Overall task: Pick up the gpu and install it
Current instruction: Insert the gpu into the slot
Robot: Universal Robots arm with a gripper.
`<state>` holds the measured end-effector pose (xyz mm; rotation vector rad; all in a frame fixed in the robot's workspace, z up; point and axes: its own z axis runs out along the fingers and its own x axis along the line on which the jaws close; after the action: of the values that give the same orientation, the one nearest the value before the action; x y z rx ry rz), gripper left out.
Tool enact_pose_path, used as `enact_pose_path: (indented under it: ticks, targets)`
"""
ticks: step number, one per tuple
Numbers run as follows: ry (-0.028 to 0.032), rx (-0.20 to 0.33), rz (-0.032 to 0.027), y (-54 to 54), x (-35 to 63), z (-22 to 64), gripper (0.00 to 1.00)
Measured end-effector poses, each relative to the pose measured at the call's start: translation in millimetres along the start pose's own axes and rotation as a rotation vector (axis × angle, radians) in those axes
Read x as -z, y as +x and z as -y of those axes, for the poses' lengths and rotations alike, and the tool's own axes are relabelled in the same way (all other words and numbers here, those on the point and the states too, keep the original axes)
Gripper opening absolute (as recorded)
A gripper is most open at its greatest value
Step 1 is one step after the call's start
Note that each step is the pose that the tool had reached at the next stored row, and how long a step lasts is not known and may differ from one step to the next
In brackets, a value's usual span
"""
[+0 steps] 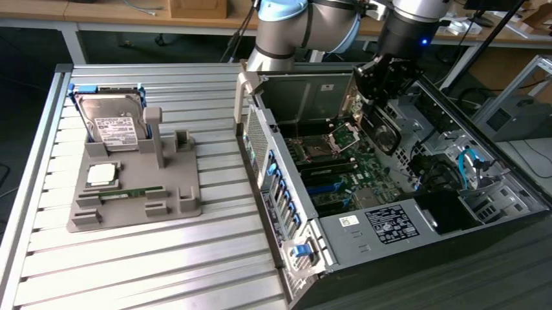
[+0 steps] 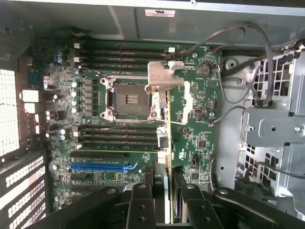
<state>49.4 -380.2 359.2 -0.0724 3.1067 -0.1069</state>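
Gpu (image 2: 167,126) is grasped edge-on by jaws, long axis directed straight out from them. It is held over motherboard (image 2: 200,138) inside open case (image 1: 276,187), at exterior view's right.

- This is a robotics lab or engineering workshop, seen from beside the work table.
- A pale blue and silver industrial robot arm (image 1: 293,26) reaches over a tabletop (image 1: 129,258) of ribbed aluminium slats.
- A desktop computer case (image 1: 302,97) lies open at the tabletop's edge on the exterior view's right, its green motherboard (image 2: 190,143) bare.
- A grey moulded fixture (image 1: 185,203), nearer the edge on the exterior view's left, holds loose computer parts, a hard drive (image 1: 116,129) among them.
- Wooden benches (image 1: 103,10) with trailing cables run behind the far edge.
- An aluminium-profile frame (image 1: 518,84) stands beyond the case.
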Motion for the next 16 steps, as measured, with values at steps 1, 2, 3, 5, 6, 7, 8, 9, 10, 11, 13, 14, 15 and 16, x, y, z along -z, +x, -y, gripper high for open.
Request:
enact_pose_path:
  ticks: [1, 2, 3, 5, 6, 7, 8, 9, 10, 11, 13, 14, 15, 16]
  targets:
    - [-0.0002, 0.006, 0.0004, 0.0, 0.0, 0.0, 0.27]
    - [-0.0003, 0.010, 0.0007, 0.0, 0.0, 0.0, 0.27]
    - [-0.0005, 0.016, 0.0011, 0.0, 0.0, 0.0, 0.27]
    - [-0.0010, 0.032, 0.0022, 0.0, 0.0, 0.0, 0.27]
    - [-0.0012, 0.037, 0.0026, -0.1, 0.0, 0.0, 0.27]
    - [-0.0013, 0.043, 0.0030, -0.1, 0.0, 0.0, 0.27]
    - [-0.0015, 0.050, 0.0035, -0.1, 0.0, 0.0, 0.27]
    - [-0.0017, 0.056, 0.0038, 0.0, 0.0, 0.0, 0.27]
    - [-0.0018, 0.062, 0.0043, -0.1, 0.0, 0.0, 0.27]
    - [-0.0021, 0.067, 0.0046, -0.1, -0.1, 0.0, 0.27]
    - [-0.0024, 0.080, 0.0056, -0.1, -0.1, 0.0, 0.27]
    - [-0.0026, 0.086, 0.0060, 0.0, -0.2, 0.0, 0.27]
    - [-0.0028, 0.091, 0.0063, 0.0, -0.2, 0.0, 0.27]
    - [-0.0030, 0.100, 0.0069, -0.1, -0.3, 0.0, 0.27]
